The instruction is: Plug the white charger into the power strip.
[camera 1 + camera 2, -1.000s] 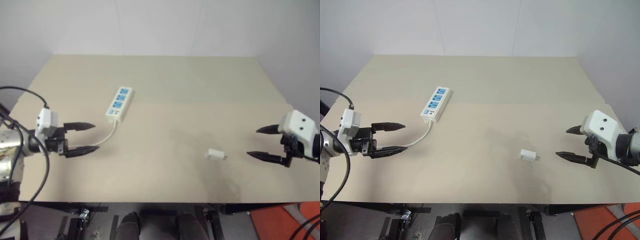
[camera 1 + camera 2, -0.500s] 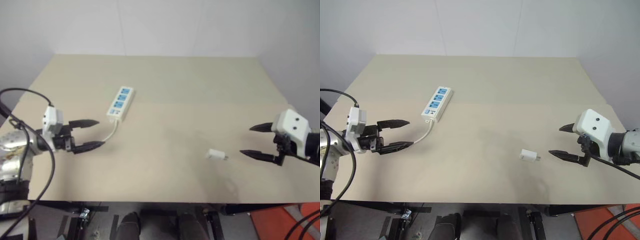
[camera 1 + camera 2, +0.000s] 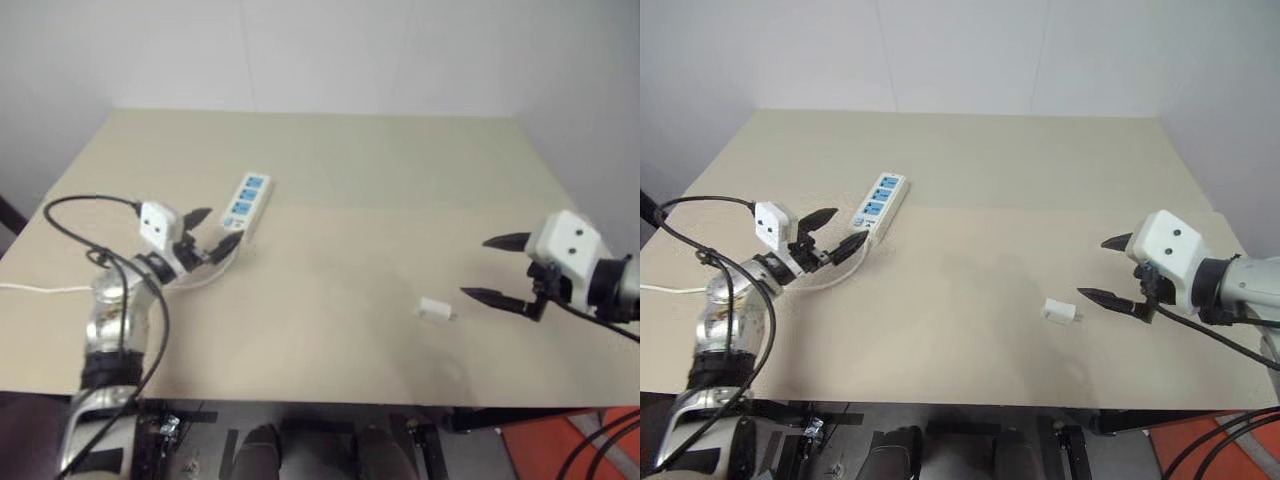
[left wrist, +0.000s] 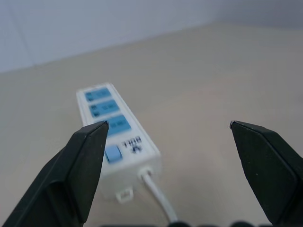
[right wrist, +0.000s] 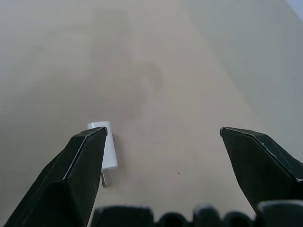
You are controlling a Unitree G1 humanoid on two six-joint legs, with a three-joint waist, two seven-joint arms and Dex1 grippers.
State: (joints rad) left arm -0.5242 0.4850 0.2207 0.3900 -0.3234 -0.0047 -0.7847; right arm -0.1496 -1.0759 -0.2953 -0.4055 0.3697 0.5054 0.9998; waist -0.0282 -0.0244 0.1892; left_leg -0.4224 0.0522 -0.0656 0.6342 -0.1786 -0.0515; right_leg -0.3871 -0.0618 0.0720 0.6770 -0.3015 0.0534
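Left pincer point(image 3: 838, 231) agape, right pincer point(image 3: 1108, 269) agape

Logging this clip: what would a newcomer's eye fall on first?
The power strip with blue sockets lies left of the table's middle, the open left end effector at its cord end. On the right, the small white charger lies flat beside the open right end effector.

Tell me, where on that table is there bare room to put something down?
Most of the table is bare: the far half beyond the power strip, and the middle between it and the white charger. It is tighter near the left gripper at the strip's cord end.
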